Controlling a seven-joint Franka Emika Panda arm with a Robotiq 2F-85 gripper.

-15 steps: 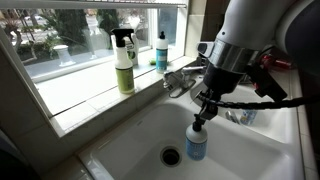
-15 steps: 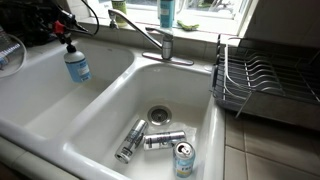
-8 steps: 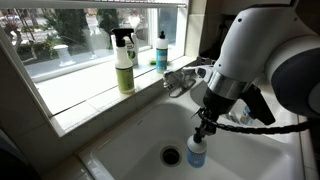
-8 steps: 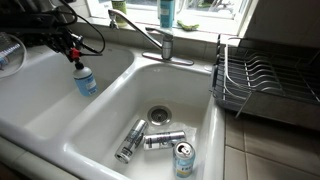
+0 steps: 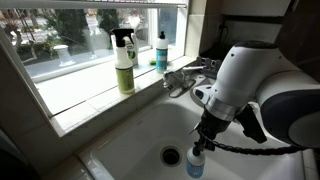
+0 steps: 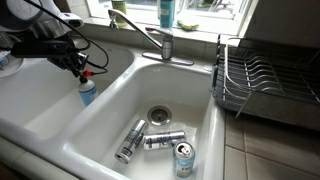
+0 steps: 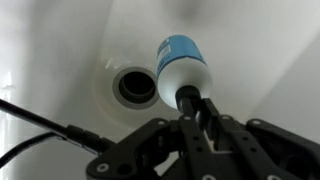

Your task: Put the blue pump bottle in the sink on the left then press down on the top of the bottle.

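The blue pump bottle (image 5: 195,166) stands upright, low in the white sink basin (image 5: 140,130), next to the drain (image 5: 171,155). My gripper (image 5: 203,144) is shut on its dark pump top from above. In an exterior view the bottle (image 6: 87,93) is in the left basin (image 6: 45,100) with the gripper (image 6: 85,75) over it. In the wrist view the bottle (image 7: 184,62) lies beyond the gripper (image 7: 190,102), right of the drain (image 7: 137,86). I cannot tell whether the bottle's base touches the sink floor.
A green spray bottle (image 5: 124,62) and a teal bottle (image 5: 161,52) stand on the windowsill. The faucet (image 6: 158,42) sits between the basins. Three cans (image 6: 164,140) lie in the right basin. A dish rack (image 6: 262,85) stands to the right.
My gripper has carried the blue pump bottle lower into the left basin. The grip on the pump top is unchanged.
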